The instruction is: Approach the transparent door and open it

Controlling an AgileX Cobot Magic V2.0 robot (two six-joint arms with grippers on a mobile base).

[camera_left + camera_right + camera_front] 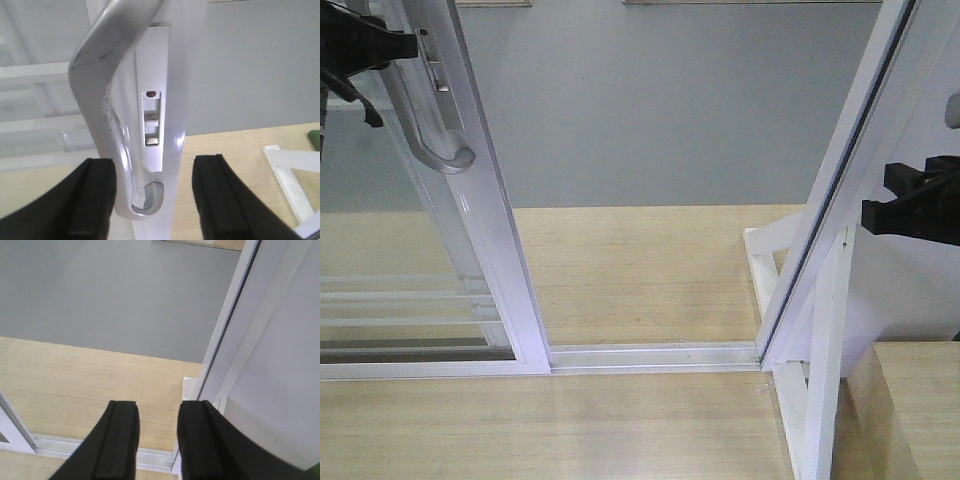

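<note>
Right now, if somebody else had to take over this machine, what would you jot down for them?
Left gripper: open, fingers either side of the curved handle, not clamped.
Right gripper: open, empty, near the door jamb.
Transparent door: slid well clear of the jamb, with bare track showing in the gap.
Done: at the door, which stands largely open.
Left: slide it further if needed, then withdraw the left arm.

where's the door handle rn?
Front view, upper left: the handle sits on the transparent door edge stile, with the open left gripper straddling it.
</note>
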